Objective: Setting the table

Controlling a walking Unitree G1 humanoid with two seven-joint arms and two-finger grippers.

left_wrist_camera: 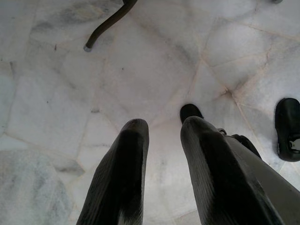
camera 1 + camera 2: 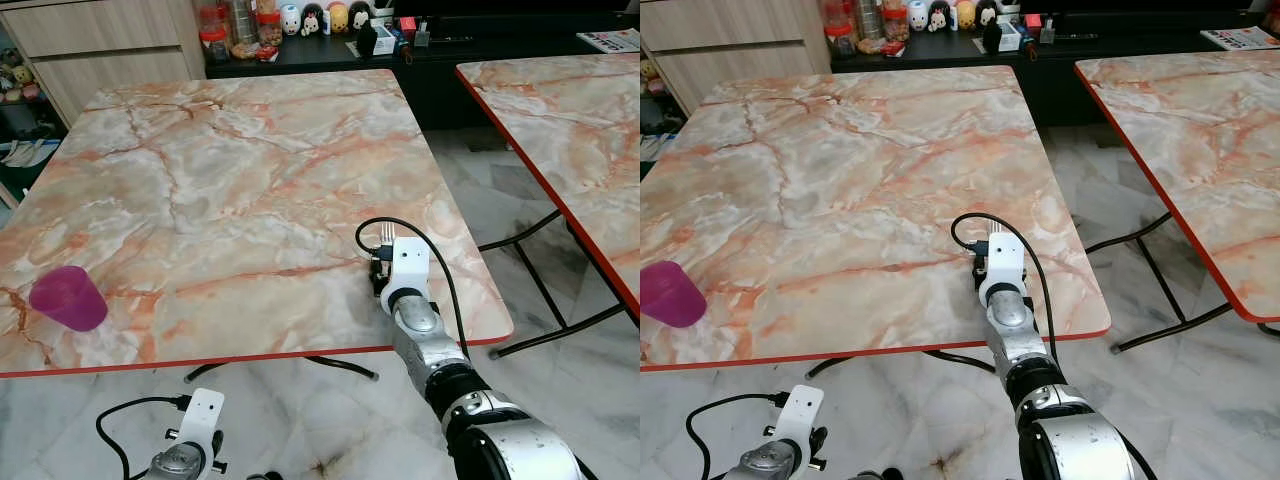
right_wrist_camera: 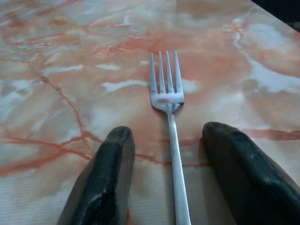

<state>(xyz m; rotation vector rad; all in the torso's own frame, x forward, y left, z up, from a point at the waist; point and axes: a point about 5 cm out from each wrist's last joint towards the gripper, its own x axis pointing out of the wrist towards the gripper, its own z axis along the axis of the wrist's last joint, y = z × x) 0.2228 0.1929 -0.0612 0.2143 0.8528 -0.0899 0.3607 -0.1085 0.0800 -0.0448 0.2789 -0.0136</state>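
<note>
My right gripper [image 3: 164,180] sits near the table's [image 2: 250,180] right front corner, fingers apart either side of the fork [image 3: 171,136] lying flat. My left gripper [image 1: 161,173], slightly parted, hangs over the floor [image 1: 140,70].

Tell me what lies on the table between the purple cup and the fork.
Nothing: bare marble tabletop runs from the purple cup to the fork, seen in the left eye view.

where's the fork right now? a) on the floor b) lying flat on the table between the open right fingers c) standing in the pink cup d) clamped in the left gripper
b: the fork lies flat on the marble table, with the right gripper fingers spread either side of its handle, not touching it.
</note>
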